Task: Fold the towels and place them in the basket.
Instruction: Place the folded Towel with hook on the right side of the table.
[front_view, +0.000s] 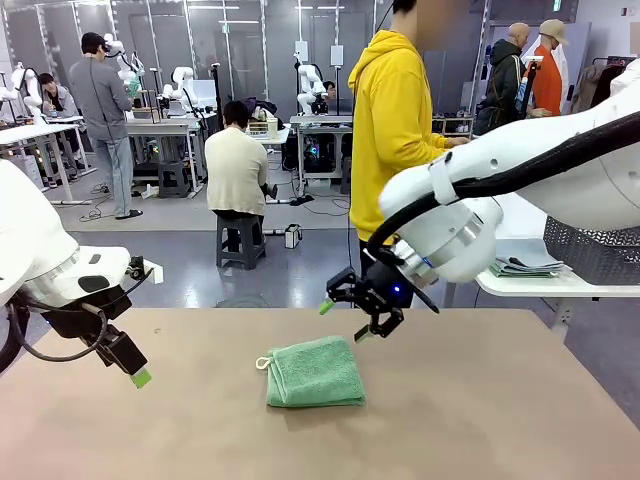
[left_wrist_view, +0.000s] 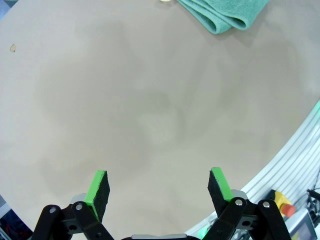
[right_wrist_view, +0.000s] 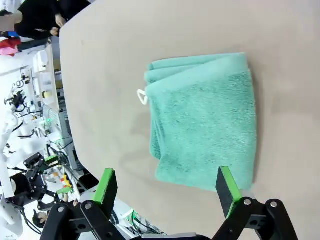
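A mint green towel (front_view: 313, 372) lies folded into a small square on the tan table (front_view: 480, 400), its white loop (front_view: 264, 362) pointing left. My right gripper (front_view: 345, 320) hovers open well above the table near the towel. The right wrist view looks down on the towel (right_wrist_view: 205, 120) and its loop (right_wrist_view: 142, 96) beyond the open right gripper (right_wrist_view: 166, 184), which holds nothing. My left gripper (front_view: 135, 372) hangs open over the table's left side, apart from the towel. In its own view the left gripper (left_wrist_view: 159, 185) is over bare table, and the towel (left_wrist_view: 220, 12) shows at the top edge. The dark grey basket (front_view: 595, 250) stands on a white side table at the right.
A person in a yellow hoodie (front_view: 390, 120) stands at the far side, turned toward the side table (front_view: 540, 285), where some folded cloths lie beside the basket. The table's edge and a red stop button (left_wrist_view: 282, 202) show at the lower right of the left wrist view.
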